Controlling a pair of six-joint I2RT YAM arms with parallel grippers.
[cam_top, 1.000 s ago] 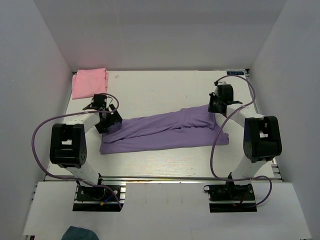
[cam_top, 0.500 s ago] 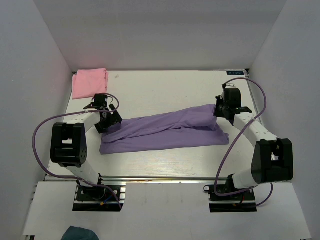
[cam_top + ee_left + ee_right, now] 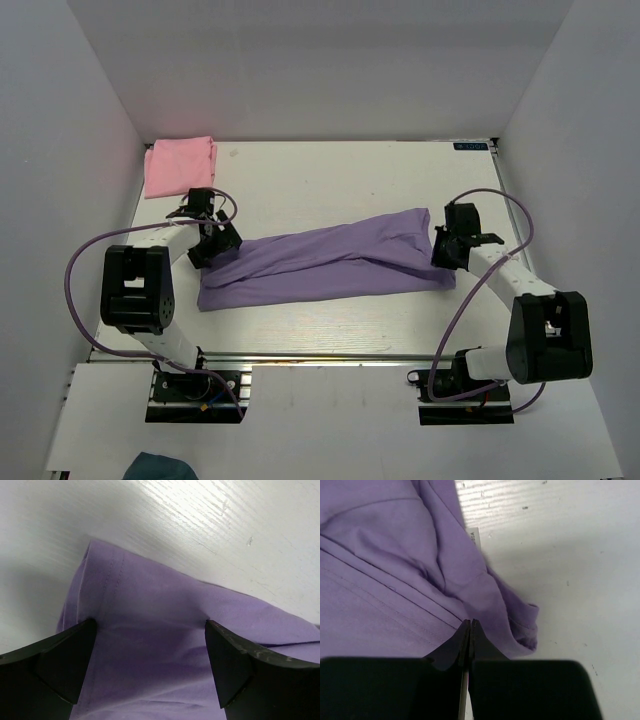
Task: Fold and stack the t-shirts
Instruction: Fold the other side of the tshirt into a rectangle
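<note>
One lavender t-shirt [image 3: 330,265] central, pink t-shirt [image 3: 180,166] far-left

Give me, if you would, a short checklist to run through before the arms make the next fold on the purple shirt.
1. Left gripper open over the purple shirt: ok. The jaws stand wide, with the shirt's left end between them.
2. Right gripper holding the right end: cannot tell. It is shut with its tips at the cloth, but no pinch shows.
3. Shirt lying smooth: not ok. It is a long band, and it is bunched and wrinkled at the right end near the white label.
4. Pink shirt out of the way: ok. It is folded at the table's far left corner, apart from the purple shirt.
</note>
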